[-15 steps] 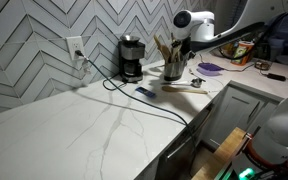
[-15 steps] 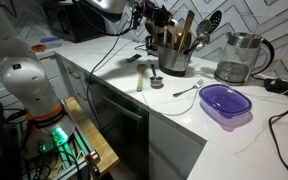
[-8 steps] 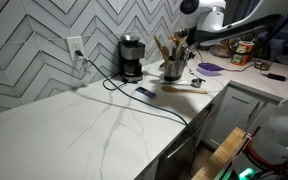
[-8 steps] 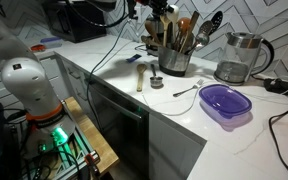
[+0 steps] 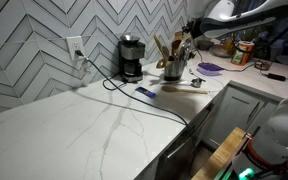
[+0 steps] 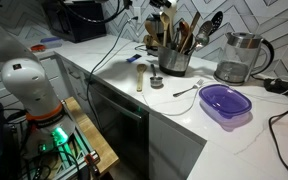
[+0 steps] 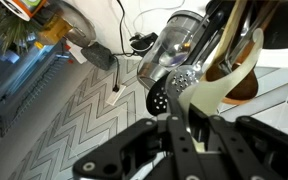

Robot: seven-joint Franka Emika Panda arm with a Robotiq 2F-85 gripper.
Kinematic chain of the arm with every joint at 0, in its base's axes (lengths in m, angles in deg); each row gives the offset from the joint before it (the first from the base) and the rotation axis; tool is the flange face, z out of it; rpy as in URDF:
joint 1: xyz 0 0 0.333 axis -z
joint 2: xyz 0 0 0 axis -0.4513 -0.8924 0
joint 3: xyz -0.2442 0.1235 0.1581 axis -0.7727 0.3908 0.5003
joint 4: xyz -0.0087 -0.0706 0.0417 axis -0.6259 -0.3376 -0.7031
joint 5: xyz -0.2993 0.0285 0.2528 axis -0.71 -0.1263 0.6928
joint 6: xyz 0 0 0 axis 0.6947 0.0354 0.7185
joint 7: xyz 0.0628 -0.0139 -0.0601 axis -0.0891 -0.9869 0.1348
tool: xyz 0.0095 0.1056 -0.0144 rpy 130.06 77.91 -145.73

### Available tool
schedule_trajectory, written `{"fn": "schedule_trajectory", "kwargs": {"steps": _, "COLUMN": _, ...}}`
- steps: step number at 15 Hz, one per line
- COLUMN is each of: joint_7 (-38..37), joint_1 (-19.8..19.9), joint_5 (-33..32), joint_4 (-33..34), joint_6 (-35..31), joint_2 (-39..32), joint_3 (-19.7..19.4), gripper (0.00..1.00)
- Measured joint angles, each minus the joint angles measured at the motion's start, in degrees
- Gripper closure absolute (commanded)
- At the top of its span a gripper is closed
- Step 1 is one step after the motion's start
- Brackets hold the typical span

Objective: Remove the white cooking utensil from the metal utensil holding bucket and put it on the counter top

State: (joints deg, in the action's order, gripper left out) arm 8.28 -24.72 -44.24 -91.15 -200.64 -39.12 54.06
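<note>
The metal utensil bucket (image 5: 172, 71) (image 6: 174, 61) stands on the white counter (image 5: 94, 120) near the chevron backsplash, with several wooden and dark utensils in it. My gripper (image 5: 190, 36) (image 6: 158, 8) hangs above the bucket. In the wrist view my gripper (image 7: 194, 126) is shut on the wide head of the white cooking utensil (image 7: 212, 88), the rest of which lies beyond the fingers. A black slotted spoon (image 7: 160, 100) sits beside it. In the exterior views the white utensil is too small to make out.
A black coffee maker (image 5: 131, 57) stands beside the bucket. A glass kettle (image 6: 239, 56), a purple bowl (image 6: 225, 102), a wooden spoon (image 6: 142, 78) and a metal spoon (image 6: 184, 91) lie on the counter around it. Cables run along the counter (image 5: 144, 100).
My gripper has risen above the bucket, moving toward the top of both exterior views, with the white utensil in its grasp.
</note>
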Motion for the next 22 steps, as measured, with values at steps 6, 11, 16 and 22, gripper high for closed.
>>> {"fn": "schedule_trajectory", "kwargs": {"steps": 6, "joint_7": 2.0, "joint_1": 0.1, "joint_5": 10.4, "joint_4": 0.0, "joint_6": -4.4, "joint_2": 0.2, "joint_3": -1.6, "gripper": 0.98}}
{"fn": "schedule_trajectory", "kwargs": {"steps": 11, "joint_7": 7.5, "joint_1": 0.9, "joint_5": 21.7, "joint_4": 0.0, "joint_6": -4.4, "joint_2": 0.9, "joint_3": -2.0, "gripper": 0.98}}
{"fn": "schedule_trajectory", "kwargs": {"steps": 16, "joint_7": 11.4, "joint_1": 2.9, "joint_5": 27.5, "joint_4": -0.1, "joint_6": -4.2, "joint_2": 4.3, "joint_3": -1.7, "gripper": 0.98}}
{"fn": "schedule_trajectory", "kwargs": {"steps": 22, "joint_7": 22.7, "joint_1": 4.1, "joint_5": 40.1, "joint_4": -1.7, "joint_6": -3.4, "joint_2": 8.9, "joint_3": -2.3, "gripper": 0.98}}
